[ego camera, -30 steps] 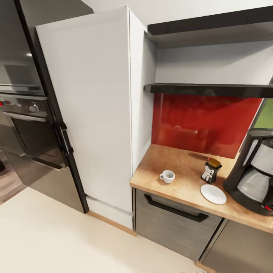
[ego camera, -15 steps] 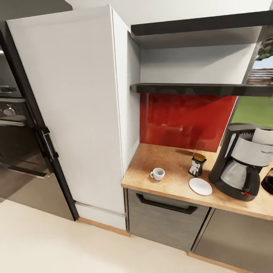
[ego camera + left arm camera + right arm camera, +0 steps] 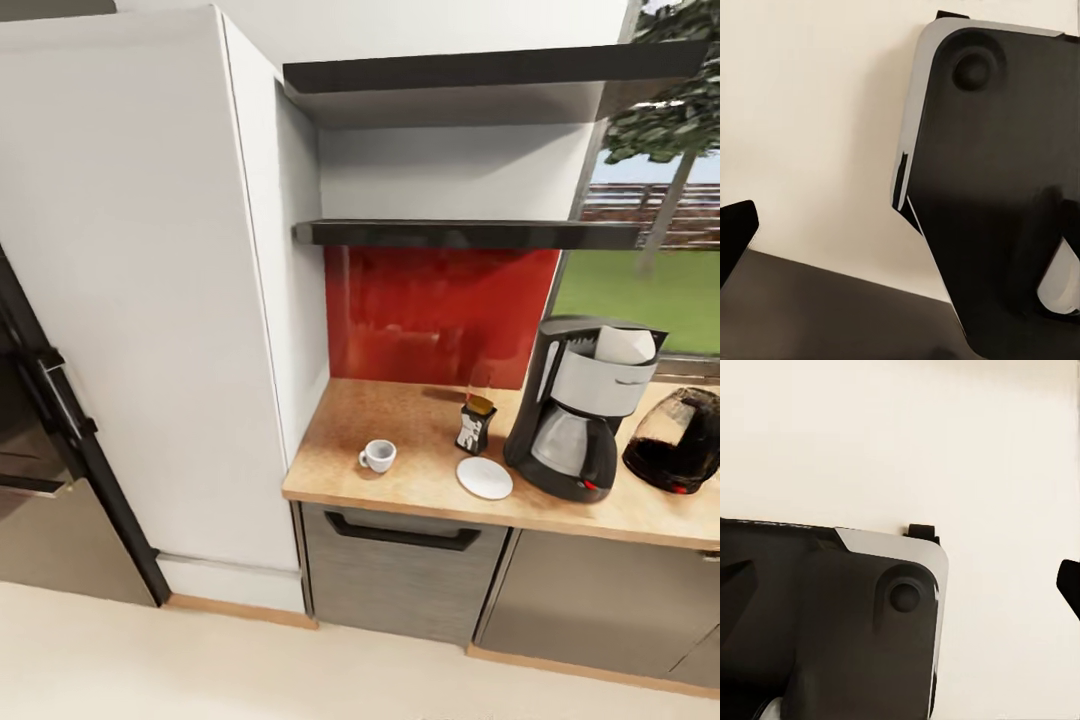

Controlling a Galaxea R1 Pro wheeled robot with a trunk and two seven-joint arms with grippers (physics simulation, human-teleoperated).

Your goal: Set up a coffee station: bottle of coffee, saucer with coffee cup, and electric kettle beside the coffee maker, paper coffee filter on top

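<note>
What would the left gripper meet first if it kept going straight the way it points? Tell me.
Probably the pale floor. The robot's black base sits beside that line; depth is unclear.

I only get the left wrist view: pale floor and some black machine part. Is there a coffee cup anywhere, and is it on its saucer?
Observer: The head view shows the coffee cup on the kitchen countertop, standing apart from the saucer, not on it.
Operator: Anything else near that saucer?
Observer: The bottle of coffee stands just behind it, beside the coffee maker.
Operator: And a kettle?
Observer: The electric kettle sits on the coffee maker's other side, also on the counter.
</note>
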